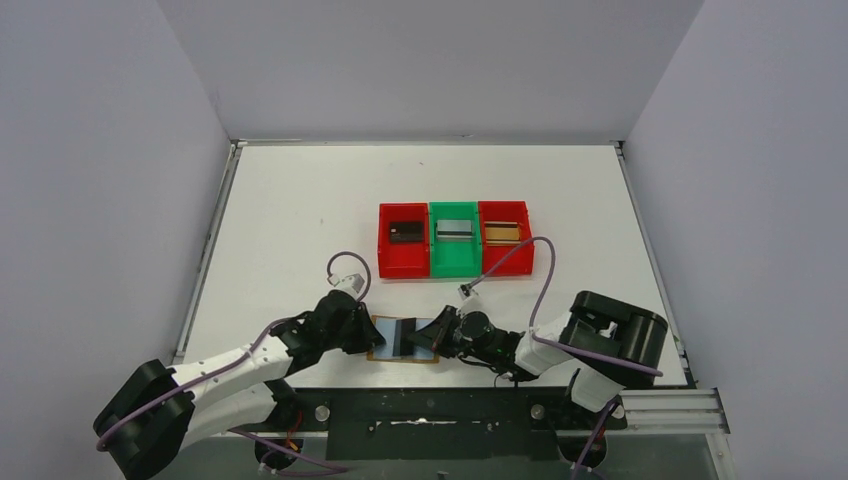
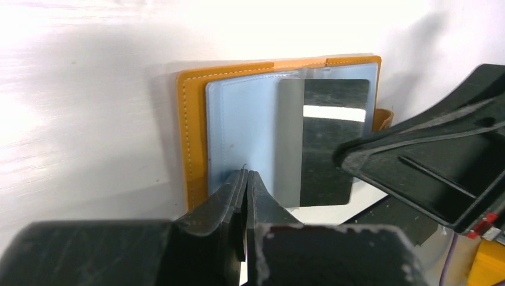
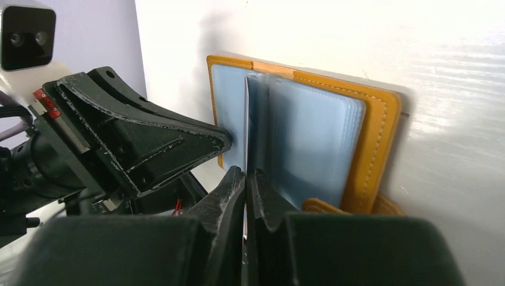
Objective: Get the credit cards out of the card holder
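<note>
The card holder (image 1: 386, 340) lies open on the table at the near edge, tan rim and pale blue pockets (image 2: 238, 119). My left gripper (image 1: 362, 335) is shut, its tips (image 2: 246, 174) pressing on the left pocket page. My right gripper (image 1: 437, 335) is shut (image 3: 245, 173) on a thin inner leaf (image 3: 246, 119) and holds it upright. In the left wrist view that leaf (image 2: 324, 143) looks dark and glossy; I cannot tell if a card is inside. A black card (image 1: 404, 232), a silver-grey card (image 1: 455, 229) and a gold-brown card (image 1: 502, 232) lie in the bins.
Three bins stand in a row behind the card holder: red (image 1: 388, 262), green (image 1: 454, 262), red (image 1: 523, 215). The snap tab (image 3: 321, 206) sticks out at the holder's right side. The table's front edge and a black rail (image 1: 430, 405) lie just in front of the grippers.
</note>
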Motion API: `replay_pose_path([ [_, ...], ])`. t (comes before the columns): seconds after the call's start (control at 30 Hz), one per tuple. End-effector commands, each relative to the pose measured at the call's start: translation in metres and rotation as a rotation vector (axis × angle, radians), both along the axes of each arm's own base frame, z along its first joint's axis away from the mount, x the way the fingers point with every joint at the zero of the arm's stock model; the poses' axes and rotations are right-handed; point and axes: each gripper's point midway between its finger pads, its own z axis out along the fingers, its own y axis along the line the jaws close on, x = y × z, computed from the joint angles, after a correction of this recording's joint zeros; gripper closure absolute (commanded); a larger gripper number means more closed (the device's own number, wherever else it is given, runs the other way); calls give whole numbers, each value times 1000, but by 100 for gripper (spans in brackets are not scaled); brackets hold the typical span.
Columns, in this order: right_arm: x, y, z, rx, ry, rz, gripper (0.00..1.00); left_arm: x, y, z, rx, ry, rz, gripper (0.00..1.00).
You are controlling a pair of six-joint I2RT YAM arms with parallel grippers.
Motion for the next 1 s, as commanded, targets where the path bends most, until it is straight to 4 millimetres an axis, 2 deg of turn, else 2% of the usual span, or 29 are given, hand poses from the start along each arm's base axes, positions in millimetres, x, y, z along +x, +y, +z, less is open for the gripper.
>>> replay_pose_path([
  [0.0,2,-16,-6,-95,-21,-35,100,6,14,-3,32,-34,73,100],
  [0.2,13,-12,-8,-167,-7,-70,100,15,12,15,20,-99,70,73],
  [0.33,19,-11,-9,-247,-9,-98,100,20,21,22,82,-128,84,64],
  [0.4,20,-11,-7,-271,-13,-89,100,19,22,19,91,-122,78,60],
  [0.63,19,-9,4,-242,-40,-70,97,10,20,0,104,-54,63,60],
  [0.73,18,-3,11,-189,-45,-66,88,7,13,-2,74,-43,43,66],
  [0.83,20,1,18,-142,-53,-72,84,5,10,-1,50,-41,35,71],
  [0.9,22,2,20,-114,-51,-77,86,4,9,0,41,-43,33,72],
  [0.97,23,2,23,-91,-56,-83,93,3,12,-1,50,-42,41,72],
])
